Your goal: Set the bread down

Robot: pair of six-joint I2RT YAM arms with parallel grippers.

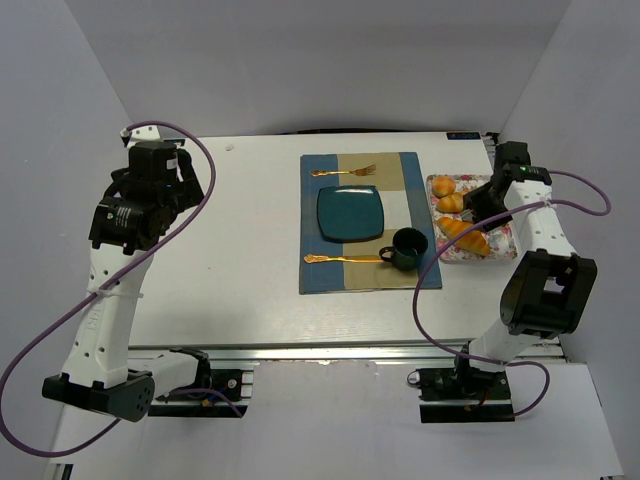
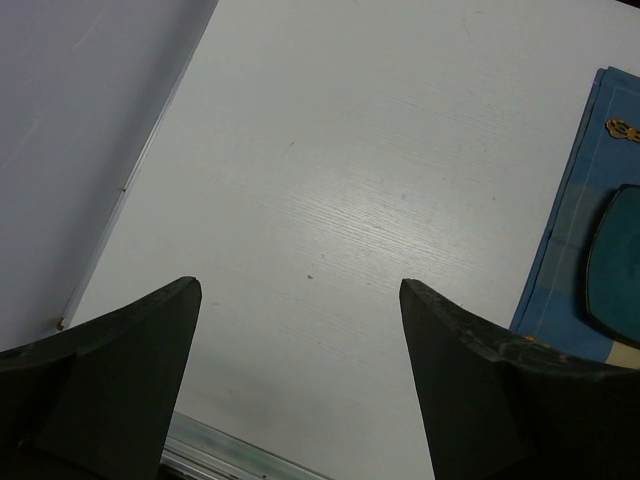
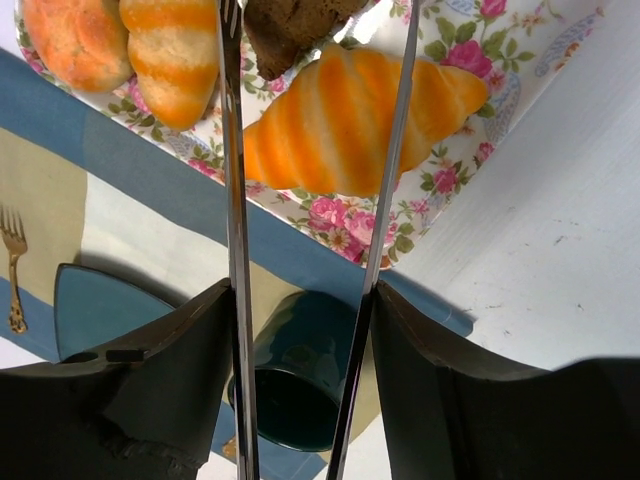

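right fingers (image 3: 160,380) squeezing tongs (image 3: 232,150), bread (image 3: 295,30) between the blades | left fingers (image 2: 110,370) open, empty | bread looks soft, light, flaky: I'd pinch its fat middle gently

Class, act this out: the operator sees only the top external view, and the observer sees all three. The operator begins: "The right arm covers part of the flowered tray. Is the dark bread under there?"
Observer: Yes. The right wrist view shows the dark bread on the flowered tray, between the two blades of the tongs.
Operator: Is it gripped?
Observer: I cannot tell, because the blade tips run out of frame. The right pincer presses the blades from outside.
Operator: And the left pincer?
Observer: The left wrist view shows the left pincer open above bare table, holding nothing.
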